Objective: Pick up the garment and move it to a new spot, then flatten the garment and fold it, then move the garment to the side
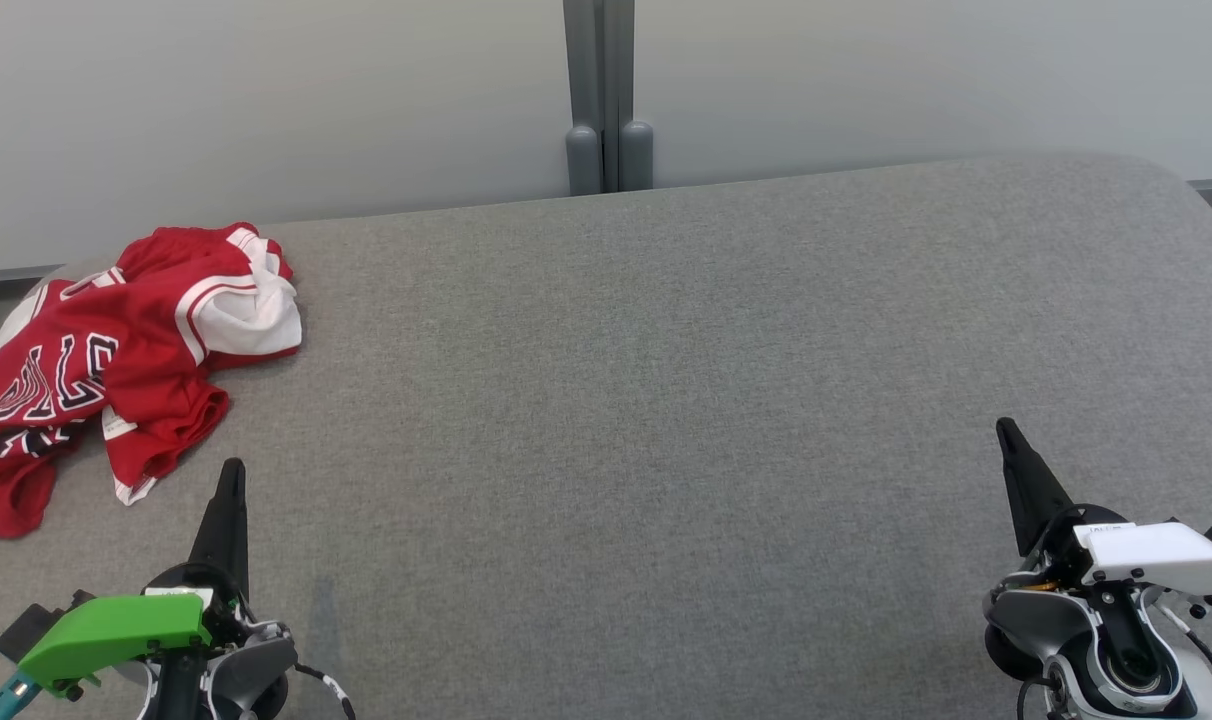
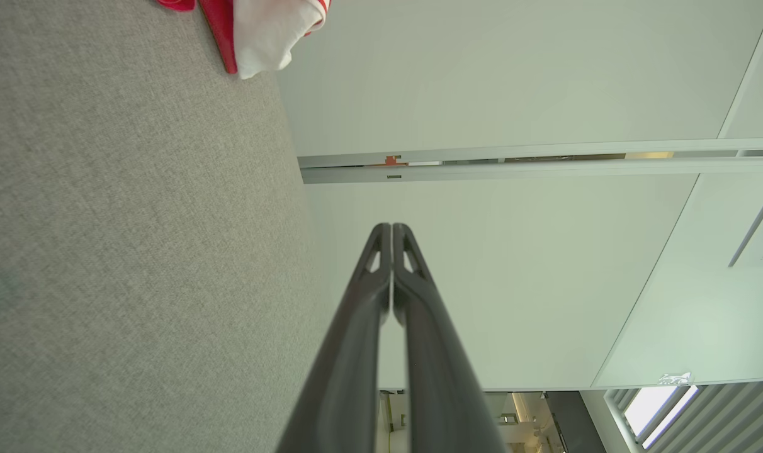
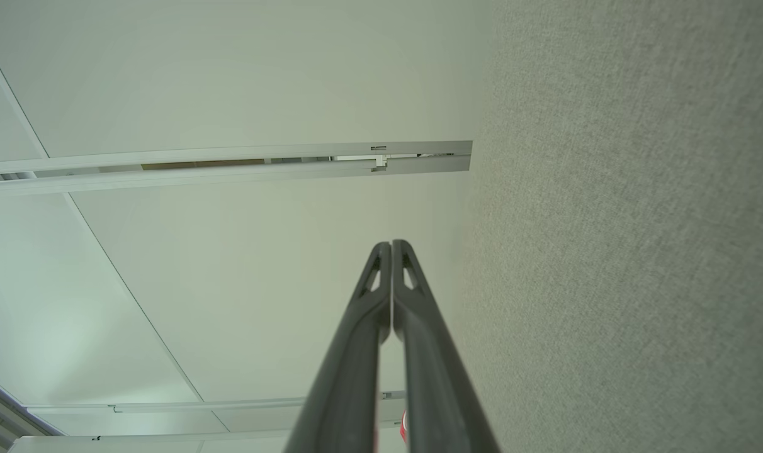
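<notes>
- A grey fabric-covered surface [image 1: 666, 400] stretches wide in front of me in the head view, with its far right corner rounded off.
- Closest to me at the lower left is my left gripper [image 1: 232, 472], under a green housing [image 1: 116, 630]. The left wrist view shows its two dark fingers [image 2: 356, 352] pressed together tip to tip, with nothing between them.
- At the lower right, under a white housing [image 1: 1156, 555], my right gripper [image 1: 1006, 432] has its fingers [image 3: 350, 358] closed tip to tip in the same way, also on nothing.
- Farther out on the left, the garment [image 1: 116, 370] lies crumpled at the surface's left edge. It is a red jersey with white trim and black-and-white lettering.
- The garment is near the left gripper but not touching it, and it is well apart from the right gripper.
- In the left wrist view, a red and white corner of the garment [image 2: 262, 31] shows at the top.
- Past the far edge stand pale wall panels [image 1: 266, 100], with a grey post [image 1: 599, 100] between them.
</notes>
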